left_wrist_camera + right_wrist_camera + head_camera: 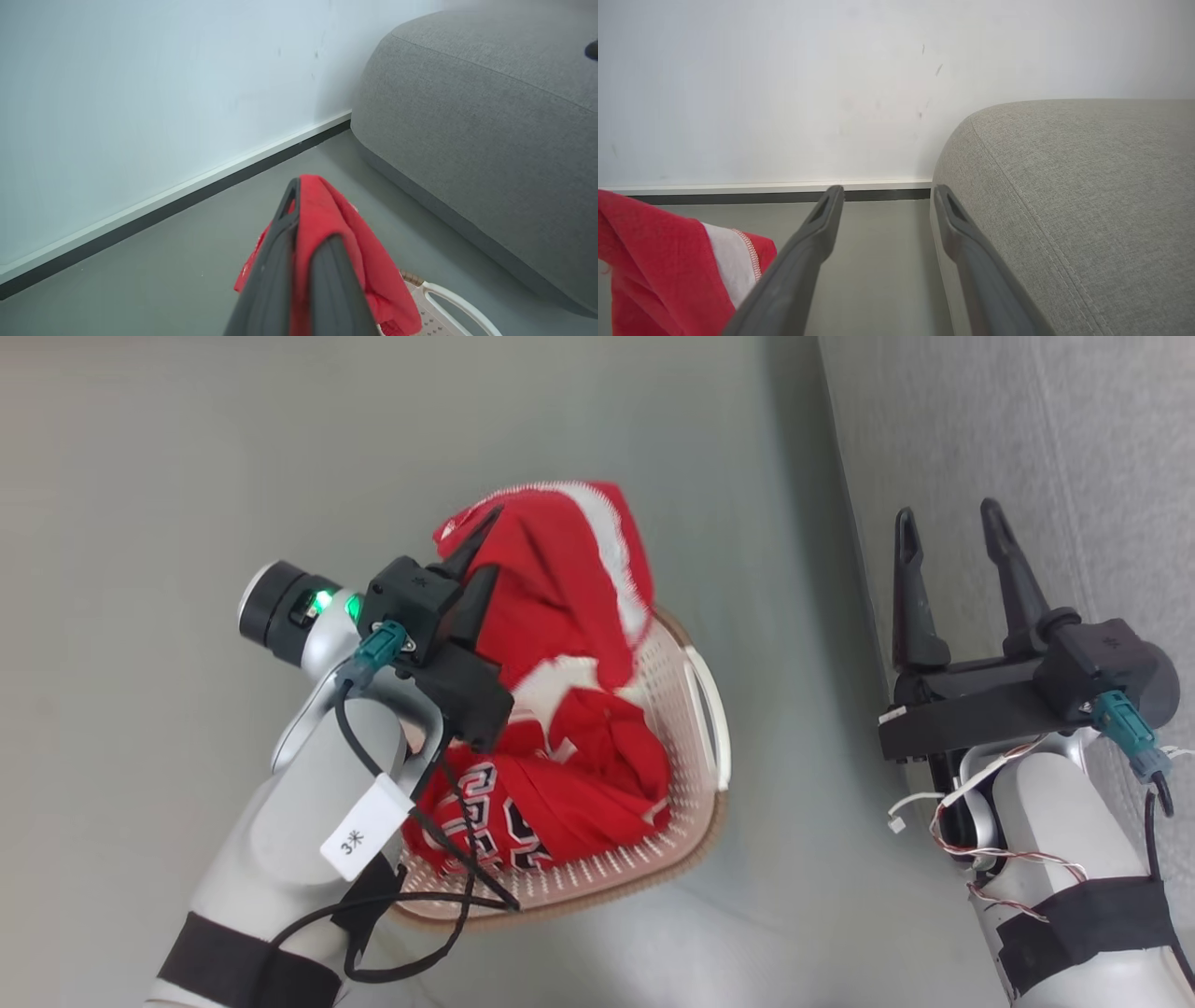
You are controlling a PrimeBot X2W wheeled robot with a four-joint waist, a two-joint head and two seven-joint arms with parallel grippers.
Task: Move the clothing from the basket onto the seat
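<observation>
My left gripper (490,541) is shut on a red jersey (560,569) with white trim, holding it up over the basket (674,683). In the left wrist view the red cloth (359,261) is pinched between the fingers and drapes off to the right. More red clothing, one piece with dark white-edged lettering (509,821), lies in the cream perforated basket, whose white handle (451,298) shows below. My right gripper (947,511) stands open and holds nothing, over the edge of the grey seat (1074,448). The right wrist view looks past the open fingers (812,233) at the seat (1087,186) and the held jersey (654,261).
The basket stands on a grey floor (280,448) just left of the seat (490,116). A white wall with a dark baseboard (187,200) runs behind both. Cables and a white tag (364,826) hang from my left forearm.
</observation>
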